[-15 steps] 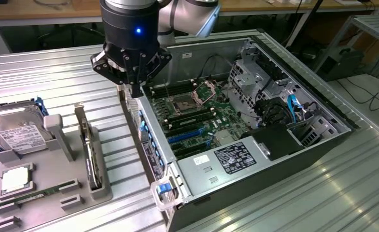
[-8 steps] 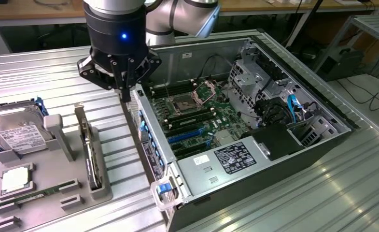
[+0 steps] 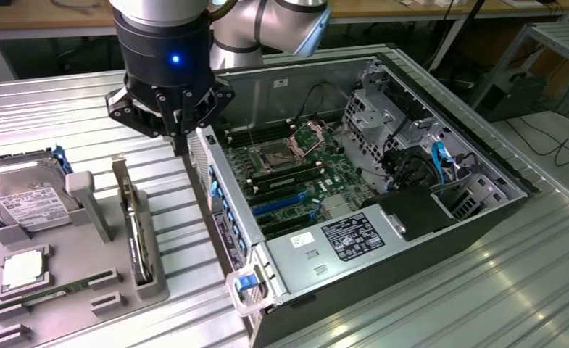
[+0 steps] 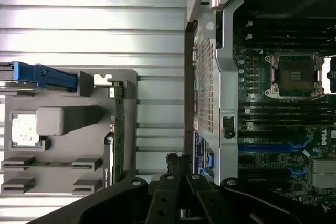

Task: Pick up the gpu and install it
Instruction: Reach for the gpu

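- Pincer point(image 3: 180, 139) closed on nothing, we note, hanging beside the computer case point(image 3: 264, 87).
- We see the gpu point(image 3: 135, 225) apart from it, standing on edge in the grey holder point(image 3: 81, 290).
- Its long axis runs parallel to the case's side.

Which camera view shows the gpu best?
The exterior view: the gpu stands on edge in the grey holder, its side face and length visible. In the wrist view it appears edge-on, as a thin strip.

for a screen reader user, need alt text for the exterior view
The robot arm's shut tool hangs empty between an open computer case and a grey holder, where the gpu stands on edge, untouched.
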Tool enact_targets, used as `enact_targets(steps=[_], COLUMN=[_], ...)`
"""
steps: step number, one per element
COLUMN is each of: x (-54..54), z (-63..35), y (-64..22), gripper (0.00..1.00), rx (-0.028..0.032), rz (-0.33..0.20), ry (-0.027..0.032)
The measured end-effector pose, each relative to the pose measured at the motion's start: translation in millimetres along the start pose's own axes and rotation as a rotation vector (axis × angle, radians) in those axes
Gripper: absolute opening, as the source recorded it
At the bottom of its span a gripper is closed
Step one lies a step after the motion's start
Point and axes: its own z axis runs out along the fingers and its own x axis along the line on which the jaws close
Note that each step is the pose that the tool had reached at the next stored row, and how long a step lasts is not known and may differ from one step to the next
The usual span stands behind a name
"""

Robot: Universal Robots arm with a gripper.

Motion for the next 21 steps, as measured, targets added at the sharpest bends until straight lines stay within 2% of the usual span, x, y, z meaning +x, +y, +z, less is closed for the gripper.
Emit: enact_targets(steps=[21], x=[17.7], z=[-0.4], y=[-3.7], gripper=[0.11], rx=[-0.0067], rz=[-0.007], ry=[0.0004])
